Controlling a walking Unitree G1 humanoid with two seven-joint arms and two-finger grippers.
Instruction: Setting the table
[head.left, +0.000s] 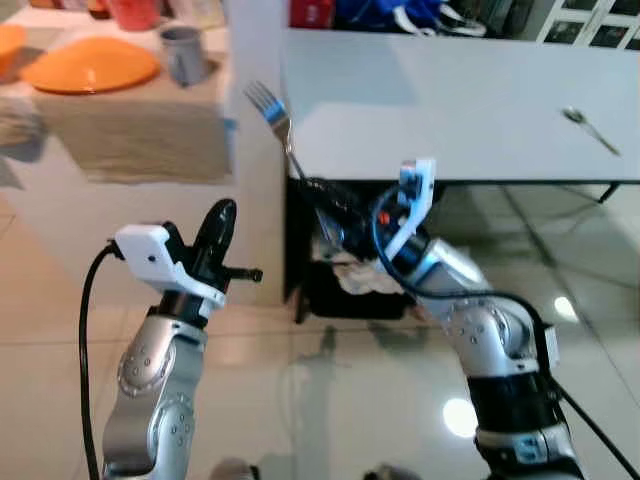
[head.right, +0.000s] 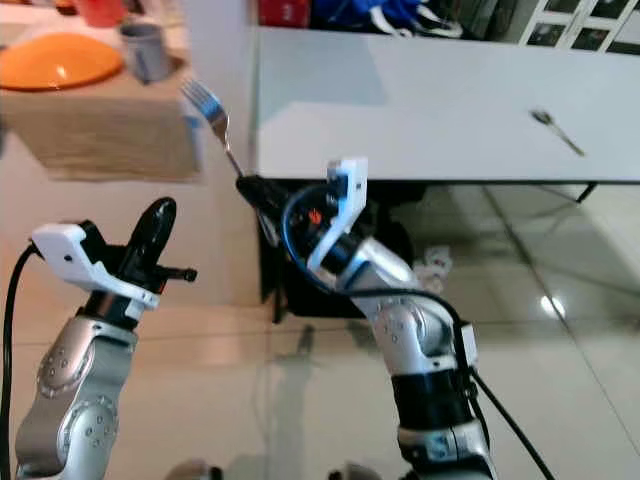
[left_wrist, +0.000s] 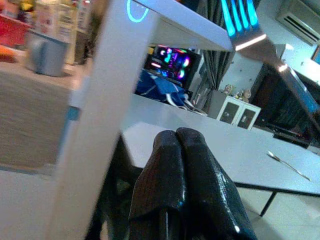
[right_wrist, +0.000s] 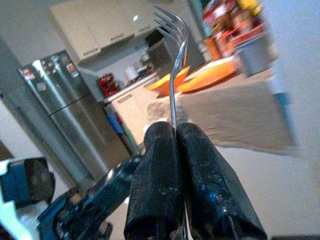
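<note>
A silver fork (head.left: 272, 118) stands tines up in the air, just in front of the near left corner of the white table (head.left: 450, 110). My right gripper (head.left: 318, 190) is shut on the fork's handle; the right wrist view has the fork (right_wrist: 173, 60) rising from between its fingers (right_wrist: 155, 165). A silver spoon (head.left: 590, 128) lies on the table at the far right. My left gripper (head.left: 222, 215) is raised at the left, shut with nothing in it, its fingers (left_wrist: 180, 170) pressed together.
To the left stands a counter (head.left: 130, 130) with a beige cloth, holding an orange plate (head.left: 90, 65) and a grey cup (head.left: 183, 52). A white pillar (head.left: 255, 90) rises between counter and table. Dark clutter (head.left: 350, 275) sits under the table. The floor is glossy tile.
</note>
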